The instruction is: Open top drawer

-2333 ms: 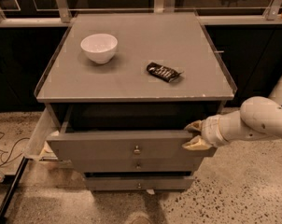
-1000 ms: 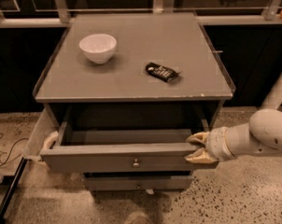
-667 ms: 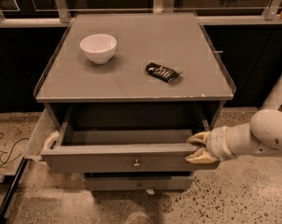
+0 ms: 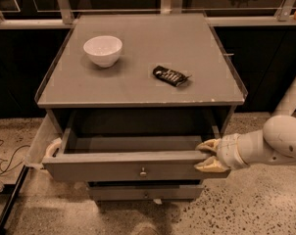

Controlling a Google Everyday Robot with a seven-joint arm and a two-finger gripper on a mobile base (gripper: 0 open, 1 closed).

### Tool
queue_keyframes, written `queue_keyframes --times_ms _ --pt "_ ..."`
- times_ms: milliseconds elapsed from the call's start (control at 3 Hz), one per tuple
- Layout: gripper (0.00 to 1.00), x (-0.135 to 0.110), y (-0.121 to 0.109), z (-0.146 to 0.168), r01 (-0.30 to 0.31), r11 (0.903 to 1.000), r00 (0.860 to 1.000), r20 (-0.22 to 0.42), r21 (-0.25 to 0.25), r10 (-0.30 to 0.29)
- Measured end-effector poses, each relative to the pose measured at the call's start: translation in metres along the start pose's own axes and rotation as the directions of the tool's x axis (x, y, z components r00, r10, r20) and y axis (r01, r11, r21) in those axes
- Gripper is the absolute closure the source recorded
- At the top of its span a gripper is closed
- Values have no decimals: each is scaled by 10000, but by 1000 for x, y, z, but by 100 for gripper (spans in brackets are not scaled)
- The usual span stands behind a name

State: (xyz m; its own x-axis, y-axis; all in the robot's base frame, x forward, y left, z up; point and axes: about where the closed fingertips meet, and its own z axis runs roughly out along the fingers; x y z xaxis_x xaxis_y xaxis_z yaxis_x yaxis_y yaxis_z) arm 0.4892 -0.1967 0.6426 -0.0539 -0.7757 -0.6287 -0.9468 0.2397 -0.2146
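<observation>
The top drawer of the grey cabinet stands pulled out towards me. Its wide flat front carries a small round metal knob, and its plain grey box interior shows nothing inside. My gripper comes in from the right on a white arm. Its tan fingers straddle the right end of the drawer front, one at the top edge and one lower on the face.
A white bowl and a dark snack packet lie on the cabinet top. A slimmer drawer front sits below. A white panel hangs at the cabinet's left side. Cables lie on the speckled floor.
The top drawer has come further out towards me with my gripper on its right end. Over the last second it has hardly moved.
</observation>
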Motion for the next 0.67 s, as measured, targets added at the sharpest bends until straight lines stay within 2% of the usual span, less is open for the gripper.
queue_keyframes --times_ms 333,667 --pt "29 -3 11 2 -44 9998 9998 199 -193 47" --pt "52 -14 40 2 34 9988 9978 660 -489 -2"
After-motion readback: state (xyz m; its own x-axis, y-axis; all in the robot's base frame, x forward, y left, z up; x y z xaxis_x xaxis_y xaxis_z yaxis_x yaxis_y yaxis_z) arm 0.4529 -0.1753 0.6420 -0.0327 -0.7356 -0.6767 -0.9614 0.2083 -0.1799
